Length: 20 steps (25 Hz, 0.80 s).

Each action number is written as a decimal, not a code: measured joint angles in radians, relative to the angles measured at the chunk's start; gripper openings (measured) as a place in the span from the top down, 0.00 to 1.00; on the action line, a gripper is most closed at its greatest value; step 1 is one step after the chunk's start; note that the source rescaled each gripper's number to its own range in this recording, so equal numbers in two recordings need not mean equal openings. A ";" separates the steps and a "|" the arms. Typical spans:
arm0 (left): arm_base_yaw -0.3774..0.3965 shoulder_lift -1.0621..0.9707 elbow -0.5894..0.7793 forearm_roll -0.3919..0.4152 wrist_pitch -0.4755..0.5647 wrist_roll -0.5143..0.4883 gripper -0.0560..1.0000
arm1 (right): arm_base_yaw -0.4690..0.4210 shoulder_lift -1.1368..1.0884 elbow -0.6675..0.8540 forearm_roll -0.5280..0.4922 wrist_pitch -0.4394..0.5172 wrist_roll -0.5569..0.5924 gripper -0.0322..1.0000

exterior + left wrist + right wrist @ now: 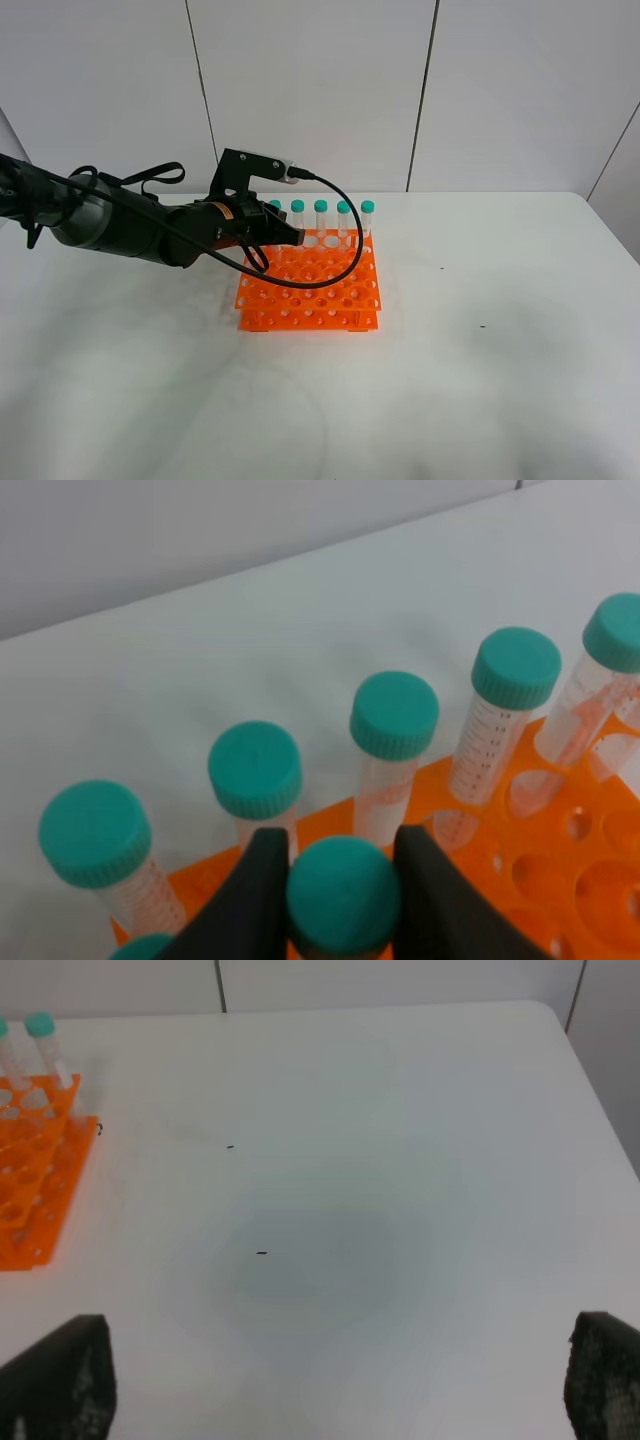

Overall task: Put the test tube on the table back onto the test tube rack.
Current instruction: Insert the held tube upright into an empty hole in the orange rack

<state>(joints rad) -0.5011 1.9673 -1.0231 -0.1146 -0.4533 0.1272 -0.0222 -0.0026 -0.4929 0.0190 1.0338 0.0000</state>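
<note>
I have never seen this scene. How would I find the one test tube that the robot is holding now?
Find the orange test tube rack on the white table; a row of teal-capped tubes stands along its far edge. The test tube is just in front of that row, the only one with the left gripper closed around its cap.

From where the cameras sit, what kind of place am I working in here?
Probably a lab-style test bench, likely a staged one: an orange test tube rack with teal-capped tubes standing on a plain white table, pale panelled walls behind. The left tool holds a test tube by its cap over the rack.
</note>
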 joint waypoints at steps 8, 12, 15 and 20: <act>0.000 0.027 0.000 0.000 -0.018 -0.004 0.94 | 0.000 0.000 0.000 0.000 0.000 0.000 0.00; 0.000 0.027 0.000 0.000 -0.018 -0.004 0.94 | 0.000 0.000 0.000 0.000 0.000 0.000 0.00; 0.000 0.027 0.000 0.000 -0.018 -0.004 0.94 | 0.000 0.000 0.000 0.000 0.000 0.000 0.00; 0.000 0.027 0.000 0.001 -0.018 -0.004 0.89 | 0.000 0.000 0.000 0.000 0.000 0.000 0.00</act>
<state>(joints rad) -0.5011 1.9945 -1.0231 -0.1136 -0.4712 0.1235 -0.0222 -0.0026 -0.4929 0.0190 1.0338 0.0000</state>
